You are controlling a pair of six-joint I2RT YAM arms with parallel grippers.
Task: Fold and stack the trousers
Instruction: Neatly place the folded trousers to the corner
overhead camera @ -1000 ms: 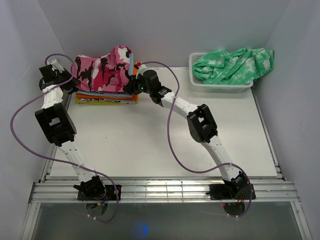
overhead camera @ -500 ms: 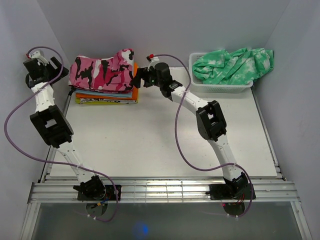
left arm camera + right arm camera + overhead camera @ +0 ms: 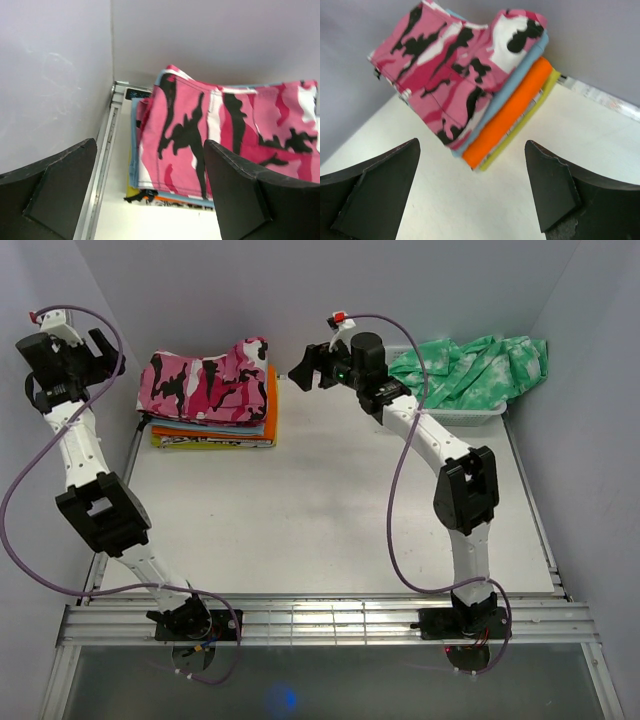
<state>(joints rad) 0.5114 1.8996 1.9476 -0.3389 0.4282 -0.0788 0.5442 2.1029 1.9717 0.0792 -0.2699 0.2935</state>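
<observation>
- At the far left corner of the white worktop (image 3: 320,510), the pink camouflage trousers (image 3: 205,385) lie folded on top of a stack of folded clothes (image 3: 215,432), touched by neither arm.
- The left pincer (image 3: 148,147) hangs beside the left wall, off the stack's left edge and apart from it. Its jaws are spread wide and have hold of nothing.
- In the left wrist view, the trousers' near hem runs between the two black fingers (image 3: 60,185). The worktop's metal side rail (image 3: 102,165) lies just left of the stack.
- The right pincer (image 3: 471,146) hovers off the stack's right edge, between the stack and the white basket (image 3: 440,414). It points toward the pile, jaws gaping and empty.
- The right wrist view shows the layers stepping out beneath the trousers: a light blue piece (image 3: 495,102), then an orange one (image 3: 507,122), then a yellow edge (image 3: 522,129) at the bottom.
- On the right side the trousers stop short, leaving a strip of orange showing along the pile's edge.
- A green-and-white tie-dye garment (image 3: 465,365) fills the basket at the far right corner and spills over its rim against the right wall.
- A stretch of bare worktop separates stack and basket. The broad near half runs from the pile's front edge down to the arm bases.
</observation>
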